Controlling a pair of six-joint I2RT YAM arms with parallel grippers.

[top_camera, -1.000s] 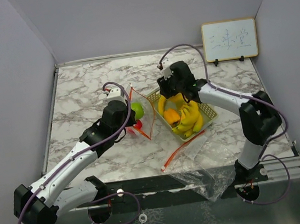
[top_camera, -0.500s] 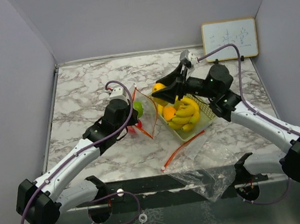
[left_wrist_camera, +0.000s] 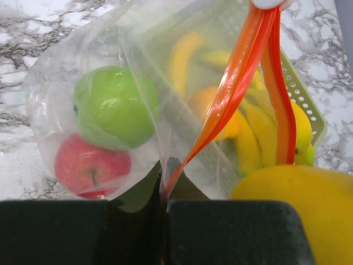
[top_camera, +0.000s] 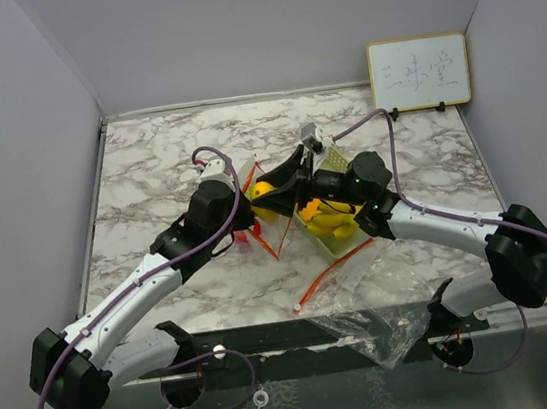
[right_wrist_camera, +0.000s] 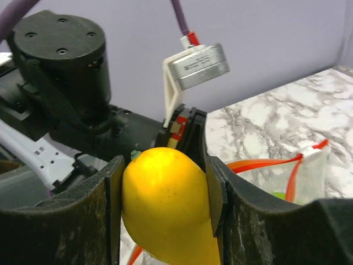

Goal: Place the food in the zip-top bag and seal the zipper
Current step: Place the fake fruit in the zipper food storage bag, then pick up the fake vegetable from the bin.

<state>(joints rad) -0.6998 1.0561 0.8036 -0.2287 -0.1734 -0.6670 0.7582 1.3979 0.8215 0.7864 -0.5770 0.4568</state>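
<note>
The zip-top bag [left_wrist_camera: 71,61] stands open at mid-table. My left gripper [left_wrist_camera: 164,200] is shut on its mouth edge, pinching the red-orange zipper [left_wrist_camera: 238,72]. A green apple [left_wrist_camera: 113,105] and a red apple [left_wrist_camera: 91,168] lie inside the bag. My right gripper [right_wrist_camera: 165,185] is shut on a yellow fruit [right_wrist_camera: 165,215]. It holds that fruit [top_camera: 263,188] at the bag's mouth, right beside the left gripper [top_camera: 244,213]. More food, yellow bananas [top_camera: 331,219], lies in the pale green tray [top_camera: 360,236] just right of the bag.
A second crumpled clear bag [top_camera: 370,325] with an orange strip [top_camera: 328,271] lies near the table's front edge. A small whiteboard [top_camera: 419,72] leans at the back right. Grey walls close in three sides. The left arm's wrist [right_wrist_camera: 55,61] is close behind the held fruit.
The right arm lifted the yellow fruit from the tray and swung it left to the bag's mouth. The left gripper kept its hold on the bag.
</note>
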